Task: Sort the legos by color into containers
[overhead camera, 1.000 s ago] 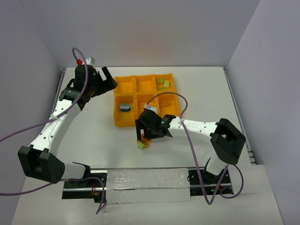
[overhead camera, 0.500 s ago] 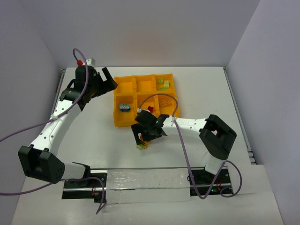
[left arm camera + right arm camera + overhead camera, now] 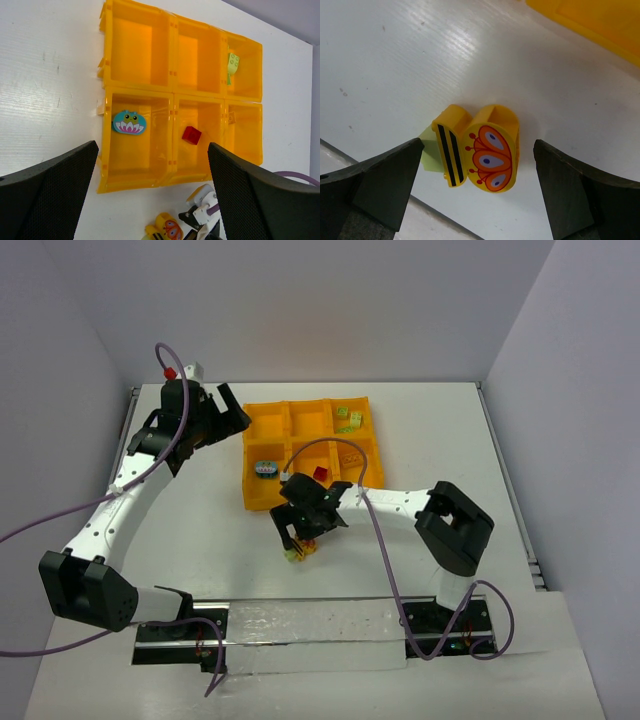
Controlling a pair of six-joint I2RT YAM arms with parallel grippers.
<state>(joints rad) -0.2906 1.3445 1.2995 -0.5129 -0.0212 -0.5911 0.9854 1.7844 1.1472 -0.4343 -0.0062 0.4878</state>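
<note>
The orange-yellow tray has six containers. One holds a teal piece, one a red brick, one lime green legos. A yellow butterfly brick, a striped yellow brick and a lime green piece lie clustered on the table in front of the tray. My right gripper hangs open over this cluster, a finger on each side, not touching. My left gripper is open above the tray's left side and holds nothing.
A small yellow piece sits in the near right well. A metal rail runs along the table's front edge. My right arm's elbow stands right of the tray. Purple cables loop over both arms.
My right gripper has shifted left and down over the yellow cluster, and its jaws have spread a little wider. The left arm has not moved.
</note>
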